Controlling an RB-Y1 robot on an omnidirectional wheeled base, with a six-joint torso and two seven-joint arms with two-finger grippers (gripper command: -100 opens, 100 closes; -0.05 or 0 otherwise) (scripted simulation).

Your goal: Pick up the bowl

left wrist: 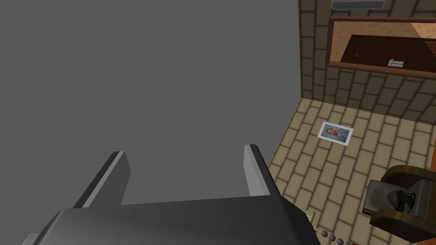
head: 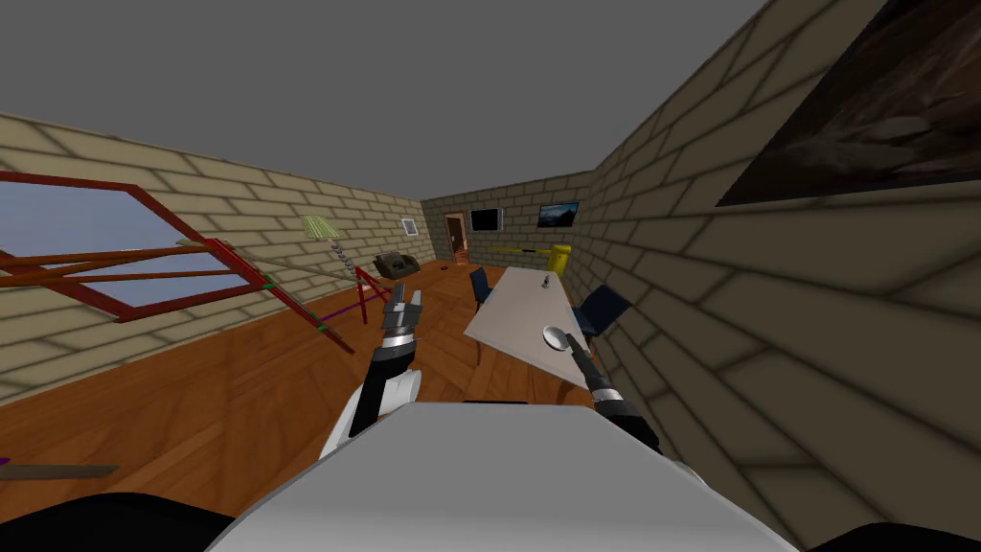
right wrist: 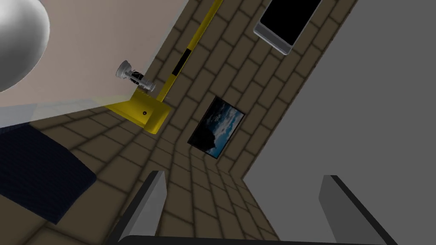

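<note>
Bowl (head: 557,336) rests on table (head: 522,302) near right claw (right wrist: 242,178).

The bowl (head: 557,336) sits at the near end of the surface (head: 517,302), the right hand (head: 576,347) just beside it. One chair (head: 604,307) stands between surface and wall (head: 766,316), another on the opposite side.

The head camera looks along the pale rectangular table (head: 517,307) to the far brick wall (head: 517,203). The right wrist camera, close to this table, faces that wall too; both show the round grey bowl (right wrist: 17,38). The left wrist camera faces the grey ceiling (left wrist: 149,76).
</note>
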